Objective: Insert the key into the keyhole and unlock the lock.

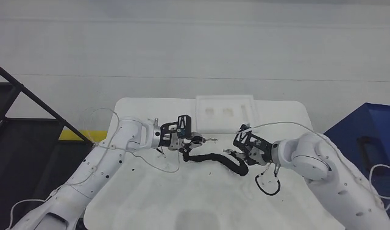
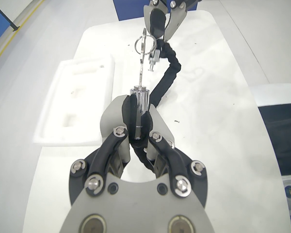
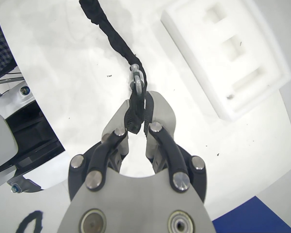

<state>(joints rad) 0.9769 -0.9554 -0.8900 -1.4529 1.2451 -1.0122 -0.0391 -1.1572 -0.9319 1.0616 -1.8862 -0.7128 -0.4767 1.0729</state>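
Note:
My left gripper (image 2: 138, 109) is shut on a chrome lock cylinder (image 2: 141, 101), held above the white table. A silver key (image 2: 141, 70) stands with its tip in the keyhole (image 2: 140, 88) at the cylinder's end. Its ring (image 2: 145, 43) carries a second key (image 2: 152, 60). A black fabric-covered cable (image 2: 168, 76) runs from the lock to my right gripper (image 2: 163, 31), which is shut on the cable's far end. At that gripper (image 3: 138, 109) a metal pin (image 3: 137, 79) shows on the cable (image 3: 111, 35). From above, the left gripper (image 1: 194, 140) and right gripper (image 1: 239, 152) face each other.
A white foam tray (image 1: 225, 113) with rectangular recesses lies at the table's far edge, also seen as the tray (image 2: 70, 103) beside the lock. A thin black loop (image 1: 268, 184) lies near the right arm. A blue bin (image 1: 365, 132) stands off the table's right side.

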